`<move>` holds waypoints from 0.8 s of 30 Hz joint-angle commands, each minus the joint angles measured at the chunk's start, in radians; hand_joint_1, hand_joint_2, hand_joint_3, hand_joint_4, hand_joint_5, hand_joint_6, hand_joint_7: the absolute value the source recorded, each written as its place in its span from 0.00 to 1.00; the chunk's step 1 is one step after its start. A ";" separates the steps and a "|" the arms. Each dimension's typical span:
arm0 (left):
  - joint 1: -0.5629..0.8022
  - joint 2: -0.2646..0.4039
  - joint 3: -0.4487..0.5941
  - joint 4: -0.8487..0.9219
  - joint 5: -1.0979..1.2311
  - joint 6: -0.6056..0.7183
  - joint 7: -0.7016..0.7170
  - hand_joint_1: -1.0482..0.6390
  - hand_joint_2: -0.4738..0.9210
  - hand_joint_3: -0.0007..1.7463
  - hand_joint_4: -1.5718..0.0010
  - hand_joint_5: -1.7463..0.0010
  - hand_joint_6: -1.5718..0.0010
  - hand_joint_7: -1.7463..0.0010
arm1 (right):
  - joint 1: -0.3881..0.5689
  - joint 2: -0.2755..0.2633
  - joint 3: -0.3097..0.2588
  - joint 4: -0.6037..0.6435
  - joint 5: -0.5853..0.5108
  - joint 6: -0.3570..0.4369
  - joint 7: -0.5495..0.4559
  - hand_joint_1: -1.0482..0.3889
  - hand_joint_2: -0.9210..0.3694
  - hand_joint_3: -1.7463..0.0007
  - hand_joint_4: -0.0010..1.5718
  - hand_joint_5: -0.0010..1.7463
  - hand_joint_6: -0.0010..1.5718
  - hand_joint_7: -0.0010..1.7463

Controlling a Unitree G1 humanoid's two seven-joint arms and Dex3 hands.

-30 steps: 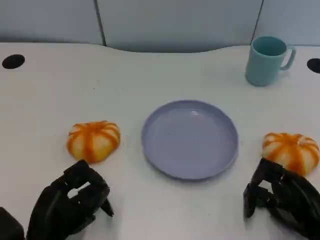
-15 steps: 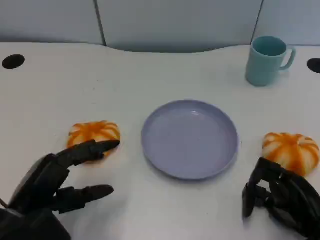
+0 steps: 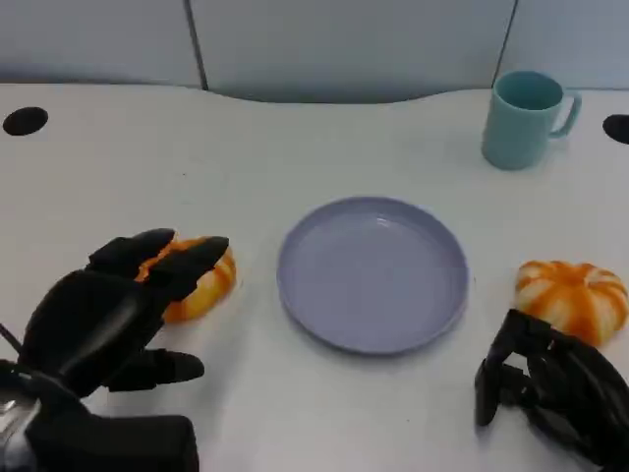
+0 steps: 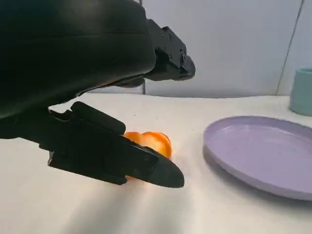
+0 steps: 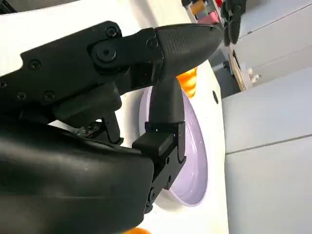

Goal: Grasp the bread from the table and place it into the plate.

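An orange-and-white striped bread point(image 3: 201, 280) lies left of the lilac plate point(image 3: 373, 271). My left hand point(image 3: 113, 315) hovers over its left side with fingers spread, holding nothing; the fingers partly cover the bread. The left wrist view has the bread point(image 4: 148, 143) between my spread fingers point(image 4: 122, 161), with the plate point(image 4: 263, 151) beyond. A second striped bread point(image 3: 573, 298) sits right of the plate. My right hand point(image 3: 550, 388) rests just in front of it with fingers curled in, holding nothing. In the right wrist view the plate point(image 5: 192, 165) lies past those fingers point(image 5: 161, 53).
A teal mug point(image 3: 526, 118) stands at the back right of the white table point(image 3: 295, 147). Two dark round holes point(image 3: 25, 120) mark the table's far corners. A pale wall panel runs behind the table.
My left hand has opened from a curled pose and moved forward over the left bread, now covering its left part. The right hand has stayed put.
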 commanded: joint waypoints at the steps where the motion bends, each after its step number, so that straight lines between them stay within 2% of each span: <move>1: -0.088 0.042 -0.060 0.070 0.027 0.073 -0.036 0.20 0.99 0.00 1.00 0.98 0.94 1.00 | 0.011 0.000 0.003 0.011 -0.013 0.002 -0.013 0.38 0.00 0.85 0.42 1.00 0.37 0.87; 10: -0.247 0.055 -0.186 0.296 0.048 0.115 -0.001 0.20 0.99 0.00 0.95 0.97 0.91 0.99 | 0.018 -0.005 -0.001 0.003 -0.002 0.012 0.003 0.38 0.00 0.85 0.41 1.00 0.35 0.87; 19: -0.454 0.006 -0.319 0.560 0.037 0.200 -0.065 0.21 0.97 0.00 0.98 0.99 0.91 1.00 | 0.030 -0.002 0.005 -0.014 -0.020 0.010 -0.028 0.39 0.00 0.85 0.41 1.00 0.36 0.87; 24: -0.564 -0.027 -0.379 0.735 0.029 0.216 -0.072 0.22 0.94 0.00 0.98 0.99 0.91 1.00 | 0.031 0.001 -0.001 -0.010 -0.007 0.005 -0.011 0.38 0.00 0.85 0.42 1.00 0.37 0.86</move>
